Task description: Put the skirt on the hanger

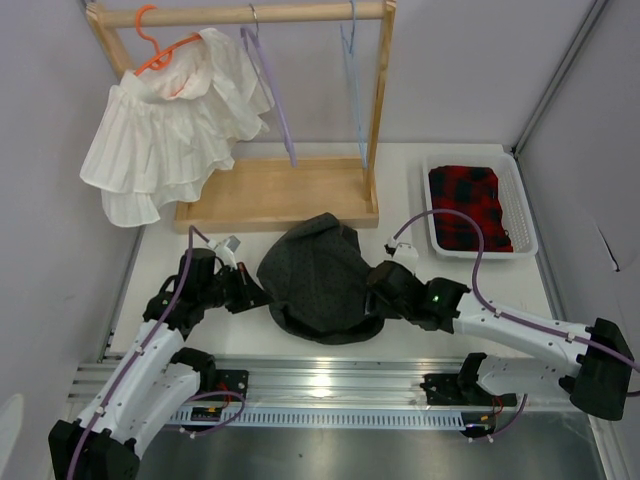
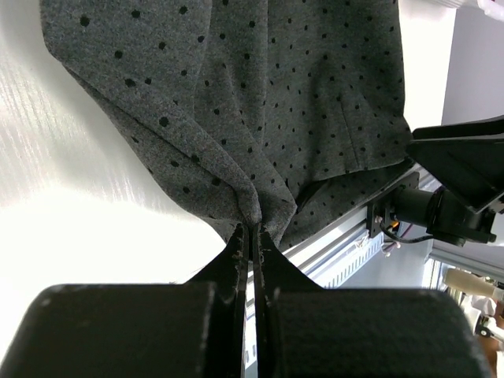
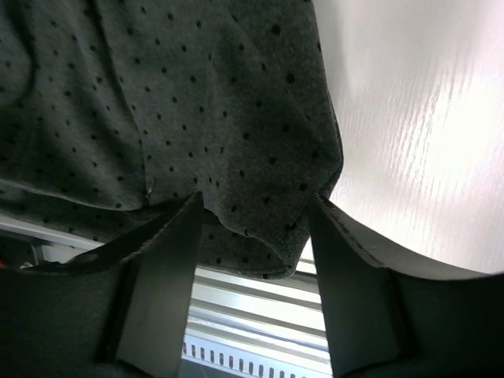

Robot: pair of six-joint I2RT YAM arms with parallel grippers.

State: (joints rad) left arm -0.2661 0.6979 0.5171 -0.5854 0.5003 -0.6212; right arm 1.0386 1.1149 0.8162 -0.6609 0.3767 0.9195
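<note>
- The skirt lies bunched in a rounded heap on the white tabletop, between the two arms and just in front of the wooden rack's base.
- The left hand is raised at the skirt's left edge. In the left wrist view its fingers are pressed together on a pinched fold of the dotted grey cloth, which fans out from that point.
- The right hand is at the skirt's right edge. In the right wrist view its fingers stand wide apart, with a rounded edge of the skirt sagging into the gap between them. Neither finger visibly squeezes the cloth.
- Both hands are well above the tabletop, on opposite sides of the heap.
- The hanger hangs by its hook from the rack's top rod, near the right post and well apart from the skirt.
- A purple hanger hangs from the middle of the same rod.
- At the left end of the rod, an orange hanger carries a white pleated garment.
- To the right of the rack, a white tray holds a folded red-and-black plaid cloth.
</note>
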